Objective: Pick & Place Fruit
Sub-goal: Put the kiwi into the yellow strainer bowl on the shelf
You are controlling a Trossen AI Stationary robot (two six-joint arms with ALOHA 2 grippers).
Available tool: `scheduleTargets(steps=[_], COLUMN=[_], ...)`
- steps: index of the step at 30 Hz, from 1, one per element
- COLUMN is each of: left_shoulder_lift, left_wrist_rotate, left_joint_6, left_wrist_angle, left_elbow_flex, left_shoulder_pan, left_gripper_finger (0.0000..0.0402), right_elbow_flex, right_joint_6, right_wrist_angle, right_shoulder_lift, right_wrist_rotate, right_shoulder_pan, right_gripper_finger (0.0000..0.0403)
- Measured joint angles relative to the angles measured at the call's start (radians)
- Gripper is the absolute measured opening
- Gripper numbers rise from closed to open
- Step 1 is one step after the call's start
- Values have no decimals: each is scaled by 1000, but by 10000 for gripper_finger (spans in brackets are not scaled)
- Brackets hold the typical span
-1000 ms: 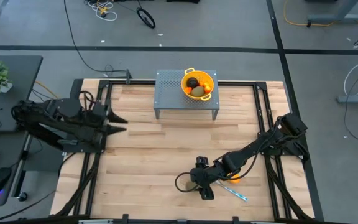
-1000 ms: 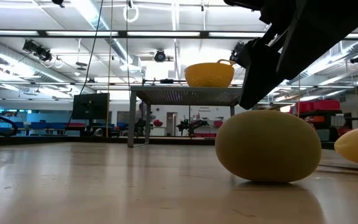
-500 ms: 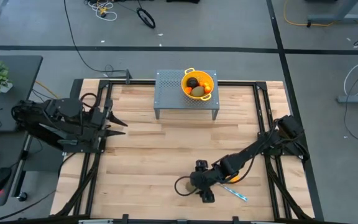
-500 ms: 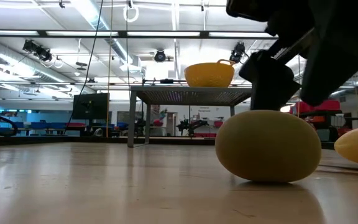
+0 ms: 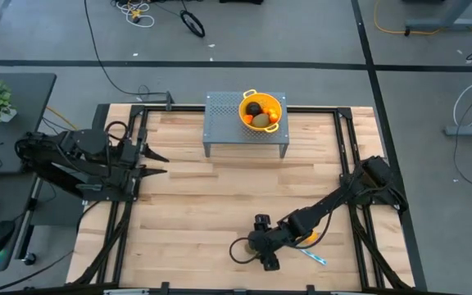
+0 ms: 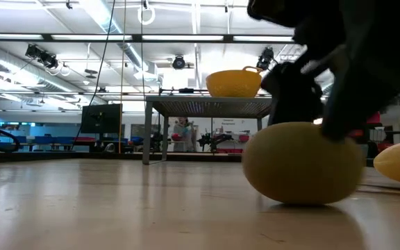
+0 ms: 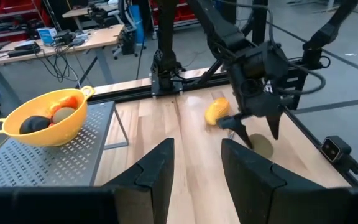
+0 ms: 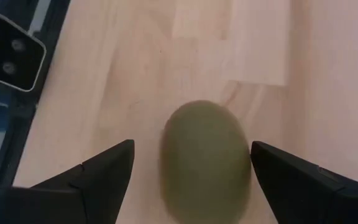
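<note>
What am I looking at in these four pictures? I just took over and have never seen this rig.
It is a two-armed robot at a wooden table. One picture looks straight down from above, one sits at table-top height, and one comes from each arm's wrist.

The right gripper is low over the near edge of the table, fingers spread wide on either side of an olive-green oval fruit that lies on the wood. Nothing is held.

The left gripper waits at the left edge, part open and empty.

A yellow-orange fruit and a knife lie near the right arm. At the back, a yellow colander with fruit in it sits on a metal stand.
</note>
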Motion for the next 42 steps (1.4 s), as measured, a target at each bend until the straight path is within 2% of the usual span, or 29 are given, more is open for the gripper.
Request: scheduleTargets(steps=[8,22,34,37,42], left_shoulder_lift=[0,0,0,0,0], left_wrist_rotate=[-4,-31,-30,-30,-30], left_joint_6=[0,0,-6,-7,-7], left_wrist_angle=[19,36,36,36,36], left_elbow_flex=[0,0,0,0,0], left_shoulder_pan=[1,2,2,2,2], left_gripper_finger=[141,141,141,141,141], right_elbow_flex=[-1,-1,-1,-1,-1], right_joint_6=[24,-75,-82,-82,-82], right_wrist_angle=[1,20,21,21,21], right_shoulder_lift=[46,60,67,67,67], right_wrist_rotate=[-11,-19,-45,-45,-45], right_shoulder_pan=[9,9,9,9,9], right_gripper_finger=[332,332,332,318,272])
